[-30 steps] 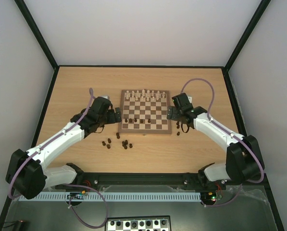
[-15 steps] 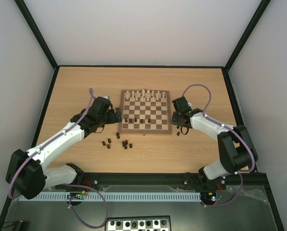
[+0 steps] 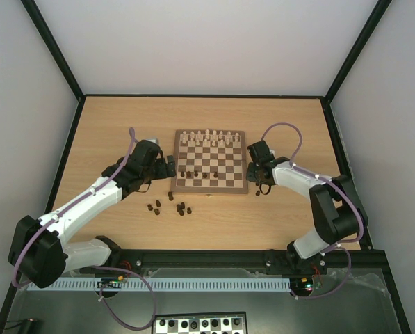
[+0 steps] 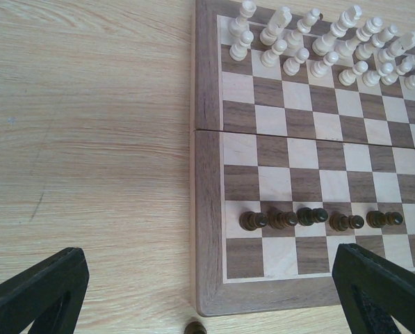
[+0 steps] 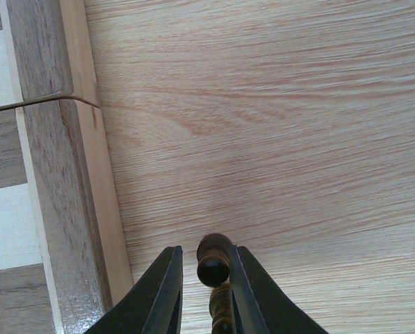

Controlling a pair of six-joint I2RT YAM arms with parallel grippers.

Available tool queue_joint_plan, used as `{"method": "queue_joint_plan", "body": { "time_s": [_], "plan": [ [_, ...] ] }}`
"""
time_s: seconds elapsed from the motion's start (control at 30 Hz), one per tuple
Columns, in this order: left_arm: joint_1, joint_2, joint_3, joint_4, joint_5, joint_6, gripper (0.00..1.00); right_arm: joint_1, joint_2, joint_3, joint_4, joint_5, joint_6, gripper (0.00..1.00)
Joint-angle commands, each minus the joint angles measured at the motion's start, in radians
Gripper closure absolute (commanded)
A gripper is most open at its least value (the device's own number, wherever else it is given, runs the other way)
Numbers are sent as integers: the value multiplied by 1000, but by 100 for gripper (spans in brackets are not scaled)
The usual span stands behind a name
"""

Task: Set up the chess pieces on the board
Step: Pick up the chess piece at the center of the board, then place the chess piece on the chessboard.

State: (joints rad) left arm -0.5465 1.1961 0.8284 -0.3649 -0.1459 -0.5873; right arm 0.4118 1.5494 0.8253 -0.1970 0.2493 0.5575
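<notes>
Chess pieces (image 4: 311,219) in dark wood are split up. Five stand in a row on the second rank from the near edge of the board (image 4: 207,209). A loose group (image 3: 169,204) lies on the bench (image 3: 124,125) between the board's near-left corner and the bench's near edge. A few more pieces lie on the bench just off the board's right border. The cream pieces (image 4: 318,42) fill the far ranks.

The step in hand looks like picking up one of those right-hand pieces. The right jaws stand narrow on either side of it, one finger (image 5: 162,292) with a sliver of gap seeming to show. I cannot tell whether the pinch is firm yet. The left jaws are spread wide with nothing between them, over the board's left border near its near-left corner.

Next, I judge, comes a sure grip, then a straight lift before any sideways travel, since the raised border sits just beside the jaws. The piece must then go down upright on a free near square without brushing the standing row.

Bare bench lies open toward the right edge, and the two arms are well apart.
</notes>
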Motion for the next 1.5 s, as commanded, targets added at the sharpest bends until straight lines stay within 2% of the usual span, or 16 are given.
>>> {"method": "queue_joint_plan", "body": {
  "time_s": [0.0, 0.13, 0.3, 0.57, 0.77, 0.97, 1.47],
  "plan": [
    [-1, -24, -18, -8, -7, 2, 0, -5, 20, -11, -11, 10, -7, 80],
    [0, -25, -18, -9, -7, 0, 0, -5, 27, -13, -9, 9, -7, 80],
    [-1, -24, -17, -7, -7, 1, 1, -5, 28, -6, -10, 11, -13, 92],
    [-1, -28, -17, -11, -12, 0, 0, -5, -28, 48, -50, 8, -31, 94],
    [0, -33, -15, -8, -14, -6, 0, 4, -96, 93, -88, -62, -59, 97],
    [-1, -42, -21, -2, -20, -12, 0, 92, -94, 148, -118, -95, -74, 97],
    [-1, -55, -24, -6, -27, -17, 0, 249, 72, 260, -171, -127, -106, 97]
  ]
}}
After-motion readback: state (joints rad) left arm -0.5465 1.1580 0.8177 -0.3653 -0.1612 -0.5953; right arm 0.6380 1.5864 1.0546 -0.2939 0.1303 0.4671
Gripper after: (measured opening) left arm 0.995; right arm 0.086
